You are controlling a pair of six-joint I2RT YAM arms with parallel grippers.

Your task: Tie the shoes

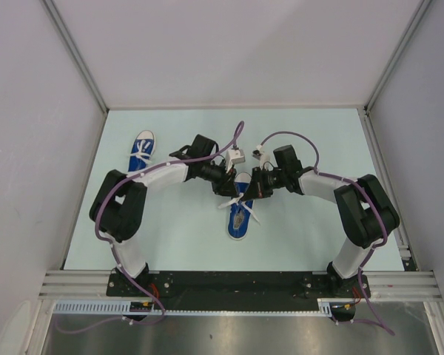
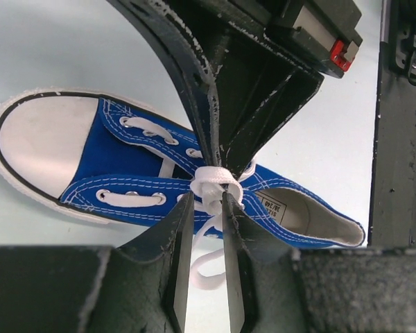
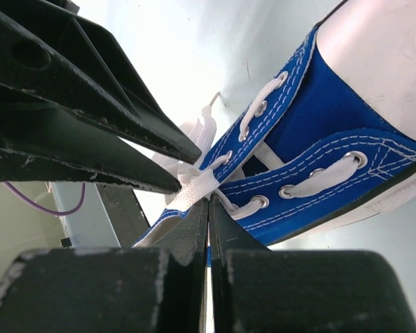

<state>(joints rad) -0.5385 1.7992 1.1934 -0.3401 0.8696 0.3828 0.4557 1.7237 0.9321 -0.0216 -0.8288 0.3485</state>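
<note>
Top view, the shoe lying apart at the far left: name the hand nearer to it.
Left. The left hand is open around the laces of the middle shoe, right of the far shoe; the right hand pinches them from farther right.

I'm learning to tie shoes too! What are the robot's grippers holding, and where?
The right gripper pinches the white laces of the blue sneaker, the left gripper open around them, where they cross near the top eyelets.

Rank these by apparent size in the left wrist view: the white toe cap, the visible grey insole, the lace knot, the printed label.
1. white toe cap
2. grey insole
3. lace knot
4. printed label
</note>
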